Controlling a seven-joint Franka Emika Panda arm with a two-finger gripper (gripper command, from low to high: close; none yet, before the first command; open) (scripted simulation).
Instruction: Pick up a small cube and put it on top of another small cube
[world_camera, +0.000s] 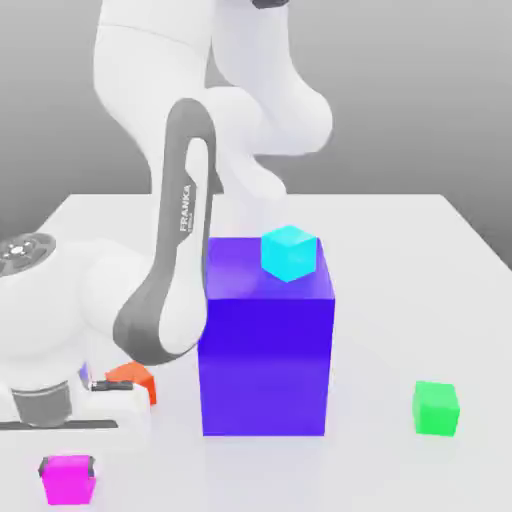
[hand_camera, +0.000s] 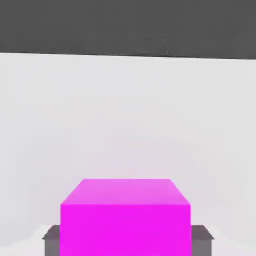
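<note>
A magenta cube (world_camera: 68, 480) sits low at the exterior view's left, near the table's front edge. My gripper (world_camera: 68, 466) comes down over it, with a dark fingertip against each of its sides. In the hand view the magenta cube (hand_camera: 125, 217) fills the space between my two grey fingers (hand_camera: 50, 240), with no gap showing on either side. The gripper (hand_camera: 125, 242) is shut on it. A cyan cube (world_camera: 289, 252) rests on top of a large blue block (world_camera: 268, 350). A green cube (world_camera: 436, 408) lies on the table at the right.
A red cube (world_camera: 133, 379) lies just behind my hand, partly hidden by it. The tall blue block stands in the middle of the white table (world_camera: 400, 250), close to my arm's elbow link (world_camera: 180, 260).
</note>
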